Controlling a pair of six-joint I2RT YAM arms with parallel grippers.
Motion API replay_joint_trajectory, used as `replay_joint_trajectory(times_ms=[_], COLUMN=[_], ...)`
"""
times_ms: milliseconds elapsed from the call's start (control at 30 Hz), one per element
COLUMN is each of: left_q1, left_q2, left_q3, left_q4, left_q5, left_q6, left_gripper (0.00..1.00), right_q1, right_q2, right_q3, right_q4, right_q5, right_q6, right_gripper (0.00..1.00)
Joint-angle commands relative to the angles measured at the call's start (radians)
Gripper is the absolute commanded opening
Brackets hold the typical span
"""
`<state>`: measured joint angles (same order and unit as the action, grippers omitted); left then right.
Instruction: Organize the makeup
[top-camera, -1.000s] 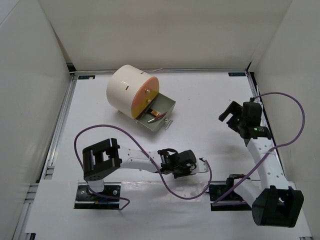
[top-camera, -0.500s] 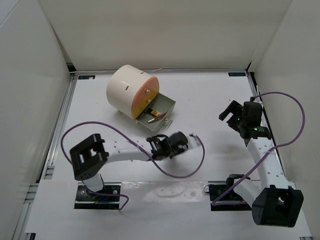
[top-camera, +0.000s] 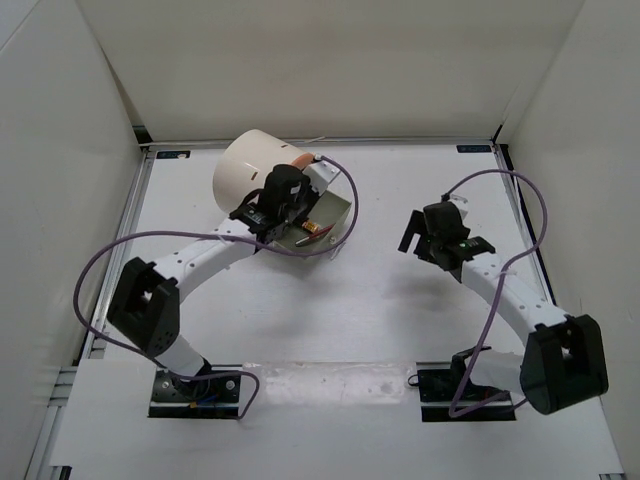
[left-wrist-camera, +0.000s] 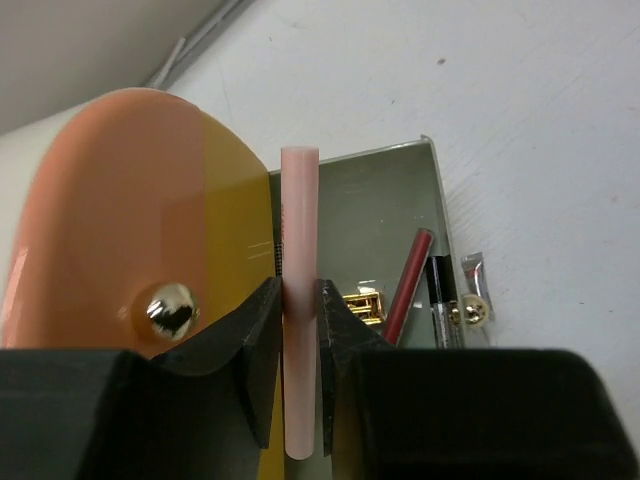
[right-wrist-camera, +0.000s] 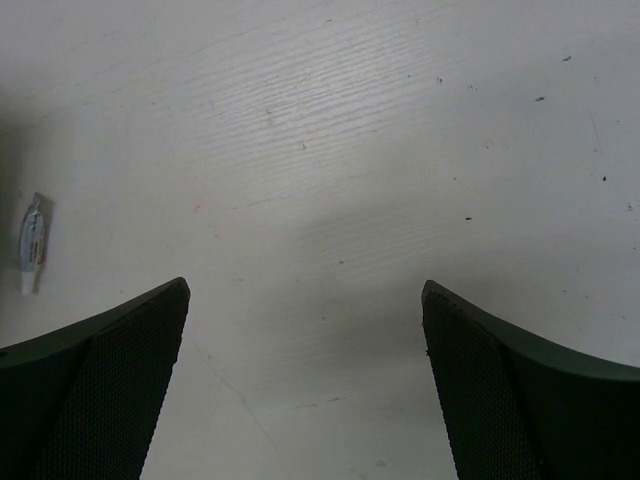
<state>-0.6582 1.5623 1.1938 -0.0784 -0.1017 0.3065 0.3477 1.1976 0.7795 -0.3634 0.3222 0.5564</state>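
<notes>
Left arm (top-camera: 200, 262) reaches across to the cream cylinder (top-camera: 245, 172) at the back left of the surface (right-wrist-camera: 330, 140). The left jaws are over its open grey drawer (left-wrist-camera: 385, 195), closed tight and pinching a pale pink pencil (left-wrist-camera: 299, 200). The pencil stands upright between the jaws, with its top end well above them and its lower end sticking out below. It hangs at the inner left edge of the drawer, right in front of the cylinder's peach-orange front (left-wrist-camera: 110, 200); cannot tell if it touches the drawer. A gold knob (left-wrist-camera: 168, 308) sits on that front, just left of the jaws. Makeup in the drawer: a thin red pencil (left-wrist-camera: 405, 285) lying lengthwise, a black-and-clear stick (left-wrist-camera: 437, 300) just beside it on the right, and gold pieces (left-wrist-camera: 364, 303) partly hidden behind the right-hand jaw. Right arm (top-camera: 500, 290) is on the right side, well apart from the cylinder. The right jaws are spread wide, holding nothing, over bare surface. A small white tube with blue-green print (right-wrist-camera: 30, 245) lies flat on the surface at the far left of the right wrist view, clear of the jaws.
</notes>
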Motion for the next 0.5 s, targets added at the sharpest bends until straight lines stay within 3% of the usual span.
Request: replay_joint_trajectory(times_ms=[0, 67, 133, 267, 433, 467], left_q1=[0.023, 0.023, 0.028, 0.035, 0.035, 0.034], left_q2=[0.064, 0.082, 0.082, 0.061, -0.001, -0.022], left_q3=[0.052, 0.058, 0.049, 0.044, 0.061, 0.061], left_q4=[-0.024, -0.032, -0.020, -0.001, -0.038, -0.044], left_q5=[0.096, 0.095, 0.094, 0.074, 0.060, 0.048], left_q6=[0.022, 0.016, 0.000, -0.024, -0.094, -0.122], left_gripper=[0.32, 0.35, 0.51, 0.71, 0.98, 0.98], right_q1=[0.045, 0.100, 0.134, 0.162, 0.198, 0.212], right_q2=[0.081, 0.140, 0.164, 0.177, 0.250, 0.269], right_q3=[0.081, 0.125, 0.145, 0.142, 0.164, 0.168], right_q4=[0.044, 0.026, 0.020, 0.075, 0.155, 0.170], right_q5=[0.064, 0.101, 0.144, 0.135, 0.064, 0.052], right_q6=[0.020, 0.026, 0.039, 0.063, 0.100, 0.097], right_gripper=[0.98, 0.97, 0.94, 0.71, 0.69, 0.69])
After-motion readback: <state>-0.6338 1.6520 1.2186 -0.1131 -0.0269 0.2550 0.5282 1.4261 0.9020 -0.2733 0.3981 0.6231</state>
